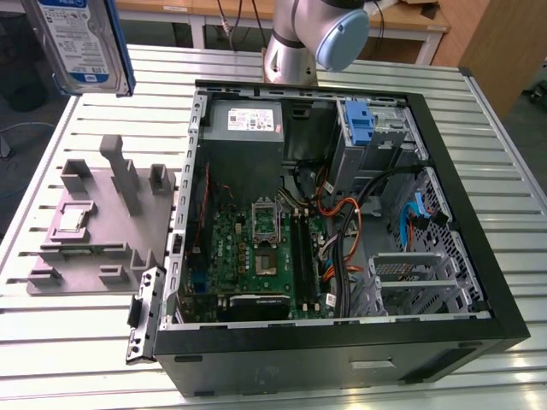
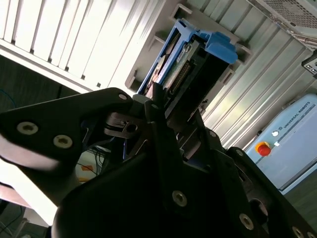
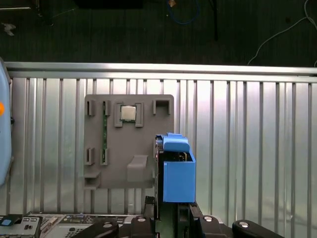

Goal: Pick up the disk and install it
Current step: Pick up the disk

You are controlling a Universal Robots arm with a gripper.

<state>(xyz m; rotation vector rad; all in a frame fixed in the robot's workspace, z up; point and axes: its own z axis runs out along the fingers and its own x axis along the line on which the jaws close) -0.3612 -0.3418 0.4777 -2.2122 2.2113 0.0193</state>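
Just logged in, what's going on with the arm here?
The arm's claw is shut on the disk and holds it in the air above the grey tray on the slatted metal table. The open computer case sits to the exterior view's right of the tray. The disk is not yet inside it.

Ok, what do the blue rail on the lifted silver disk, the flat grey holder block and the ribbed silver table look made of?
Blue rail on the disk: probably moulded plastic, matte, one even colour, rounded edges.
Grey holder block: likely plastic too, dull, with chunky moulded pegs.
Ribbed table: seems aluminium profile, with a bright sheen along straight slots.
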